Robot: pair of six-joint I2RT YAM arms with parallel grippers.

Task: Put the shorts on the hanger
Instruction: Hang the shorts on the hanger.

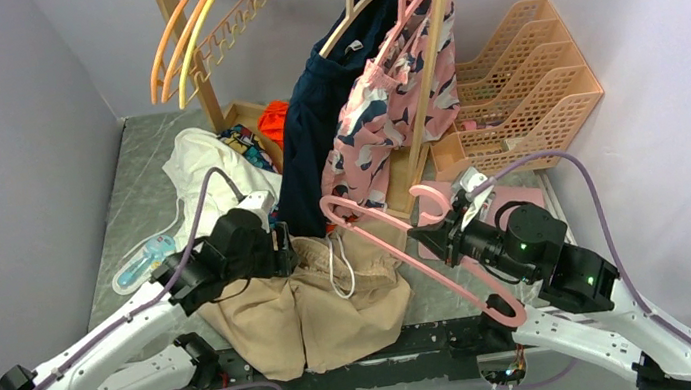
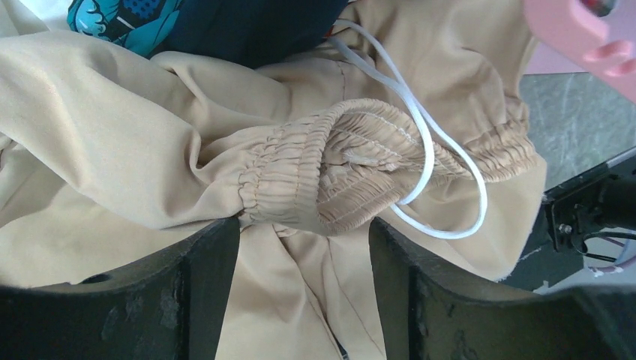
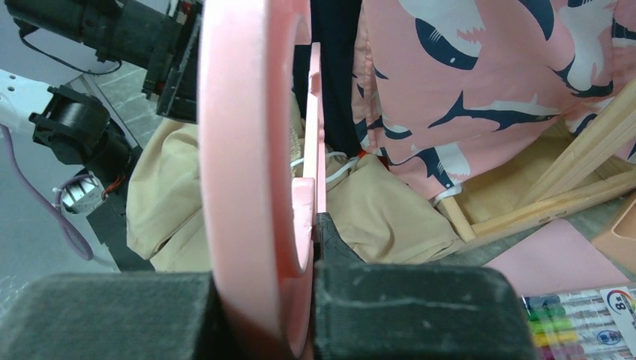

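Shorts [image 1: 306,306]: heaped on the desk [image 1: 135,197] beneath my left fingers [image 2: 199,292], legs trailing back toward the arm bases; not on the hanger yet.
Waistband [image 2: 337,169]: a bunched fold lies right between the left fingers, with the white drawstring [image 2: 454,202] looping just past it. It is the thickest part, so I judge it the surest place to take hold.
Left fingers: one on either side of that fold, cloth filling the gap; I cannot tell whether they pinch it.
Right fingers [image 3: 420,315]: clenched on the hanger [image 3: 247,150], seen edge-on.
Hanger: off the desk, one end reaching from the right fingers to near the waistband, presumably steadied to receive cloth.
Risk: drawstring could snag a notch.
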